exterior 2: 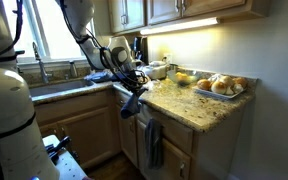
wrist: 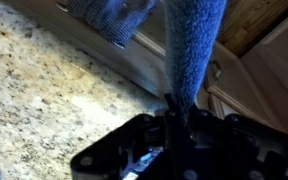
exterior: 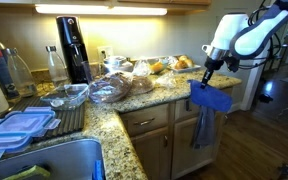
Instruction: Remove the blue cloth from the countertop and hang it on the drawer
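Observation:
My gripper (exterior: 208, 73) is shut on the blue cloth (exterior: 213, 98), which hangs from the jaws in the air just off the front edge of the granite countertop (exterior: 149, 100), above the drawer fronts (exterior: 149, 120). In an exterior view the gripper (exterior 2: 134, 86) holds the cloth (exterior 2: 131, 102) beside the counter edge. In the wrist view the blue cloth (wrist: 192, 50) runs as a long strip out of the closed jaws (wrist: 174, 112), with the countertop (wrist: 44, 90) next to it.
A grey towel (exterior: 202, 127) hangs on the cabinet front below the counter, and it shows in both exterior views (exterior 2: 152, 142). Trays of bread (exterior 2: 222, 86), bags, bottles and a black appliance (exterior: 72, 48) stand on the counter. A sink (exterior: 44, 160) lies at the near corner.

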{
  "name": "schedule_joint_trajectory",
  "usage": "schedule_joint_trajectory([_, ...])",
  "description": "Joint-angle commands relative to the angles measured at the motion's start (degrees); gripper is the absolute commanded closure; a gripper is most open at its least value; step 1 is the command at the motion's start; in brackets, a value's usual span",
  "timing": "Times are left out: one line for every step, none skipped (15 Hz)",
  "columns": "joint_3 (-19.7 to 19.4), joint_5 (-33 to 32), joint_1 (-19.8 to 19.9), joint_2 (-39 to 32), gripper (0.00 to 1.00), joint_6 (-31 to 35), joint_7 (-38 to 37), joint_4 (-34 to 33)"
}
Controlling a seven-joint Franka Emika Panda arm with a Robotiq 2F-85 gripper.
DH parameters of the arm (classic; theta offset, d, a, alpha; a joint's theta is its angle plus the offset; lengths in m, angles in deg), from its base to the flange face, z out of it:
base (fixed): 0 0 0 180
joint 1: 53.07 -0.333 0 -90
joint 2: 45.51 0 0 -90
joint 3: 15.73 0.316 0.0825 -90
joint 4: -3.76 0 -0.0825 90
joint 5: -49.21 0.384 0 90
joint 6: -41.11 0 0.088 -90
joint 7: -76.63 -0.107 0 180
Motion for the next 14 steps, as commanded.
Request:
schedule_joint_trajectory([0.6,0.7,-2.0,5.3,0.93,4.0,-1.0,6.7])
schedule_joint_trajectory([0.7,-0.2,-2.5,6.0,0.93,4.8,-1.9,7.9])
schedule_joint_trajectory([1.3,1.1,-3.0,6.4,0.93,5.5,-0.9,9.0])
schedule_joint_trajectory([1.5,0.5,-3.5,6.9,0.93,5.8,-1.6,10.1])
schedule_joint_trajectory([1.9,0.6,-3.9,6.9,0.93,6.1,-1.6,11.2])
schedule_joint_trajectory([2.3,2.0,-4.3,6.9,0.93,6.3,-0.8,12.2])
schedule_joint_trajectory([2.7,3.4,-4.7,6.7,0.93,6.4,0.0,13.1])
schedule_joint_trajectory([2.9,4.8,-5.1,6.4,0.93,6.6,0.3,13.8])
schedule_joint_trajectory([3.0,4.9,-5.2,6.1,0.93,6.4,-0.5,14.4])
schedule_joint_trajectory([3.2,6.4,-5.5,5.3,0.93,7.6,0.6,15.0])
schedule_joint_trajectory([2.9,3.0,-5.1,4.8,0.94,8.5,-1.7,15.4])
schedule_joint_trajectory([3.0,0.7,-4.5,4.1,0.93,9.1,-3.2,15.5])
schedule_joint_trajectory([2.8,-1.0,-4.3,3.3,0.93,10.2,-3.8,15.6])
schedule_joint_trajectory([2.3,-4.0,-4.1,2.7,0.93,10.4,-5.5,15.5])
